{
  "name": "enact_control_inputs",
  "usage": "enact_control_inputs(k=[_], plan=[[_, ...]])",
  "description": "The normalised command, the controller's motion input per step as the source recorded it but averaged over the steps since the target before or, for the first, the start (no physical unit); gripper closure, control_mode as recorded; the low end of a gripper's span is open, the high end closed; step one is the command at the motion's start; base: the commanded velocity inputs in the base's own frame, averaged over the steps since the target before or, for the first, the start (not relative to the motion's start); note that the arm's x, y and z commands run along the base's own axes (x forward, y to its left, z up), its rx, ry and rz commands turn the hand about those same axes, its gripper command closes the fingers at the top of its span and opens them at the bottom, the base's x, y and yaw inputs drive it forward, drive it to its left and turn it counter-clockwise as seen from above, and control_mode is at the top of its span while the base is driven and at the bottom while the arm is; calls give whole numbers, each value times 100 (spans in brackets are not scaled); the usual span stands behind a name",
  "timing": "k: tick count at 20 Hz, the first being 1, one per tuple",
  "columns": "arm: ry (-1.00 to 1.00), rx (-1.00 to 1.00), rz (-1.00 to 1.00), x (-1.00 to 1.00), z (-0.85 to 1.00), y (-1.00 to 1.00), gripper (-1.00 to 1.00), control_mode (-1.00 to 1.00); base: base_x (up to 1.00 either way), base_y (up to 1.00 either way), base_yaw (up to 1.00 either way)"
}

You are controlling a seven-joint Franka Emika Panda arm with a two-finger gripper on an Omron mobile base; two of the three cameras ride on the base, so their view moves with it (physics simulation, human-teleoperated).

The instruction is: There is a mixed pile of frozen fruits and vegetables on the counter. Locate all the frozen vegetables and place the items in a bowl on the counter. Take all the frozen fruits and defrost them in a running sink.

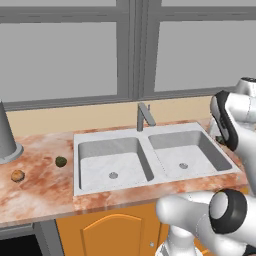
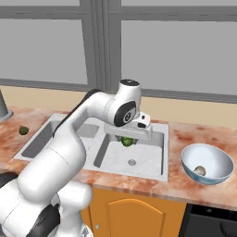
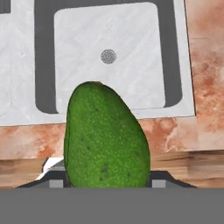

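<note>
The gripper clamps a bright green, pebbly-skinned oblong piece above the right basin of the white marbled sink. The white arm bends over the front counter, hand pointing down. The basin floor is smooth and bare around its round drain. A pale mushroom lies in the rounded bowl, right of the sink. Left of the sink, a dark olive ball and an orange-tan ball rest apart on marbled stone.

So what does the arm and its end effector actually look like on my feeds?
The arm is glossy white with rounded, tube-like links and dark grey-black rings and caps at the joints. The end effector is a white block. No cables show.
</note>
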Motion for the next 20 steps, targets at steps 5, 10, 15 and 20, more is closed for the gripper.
enact_control_inputs(k=[5,10,15,20], plan=[[-4,3,4,25,0,-94,100,-100,0,0,0],[0,0,0,13,0,-85,100,-100,0,0,0],[0,0,0,9,0,-97,100,-100,0,0,0],[2,0,0,5,0,-93,100,-100,0,0,0]])
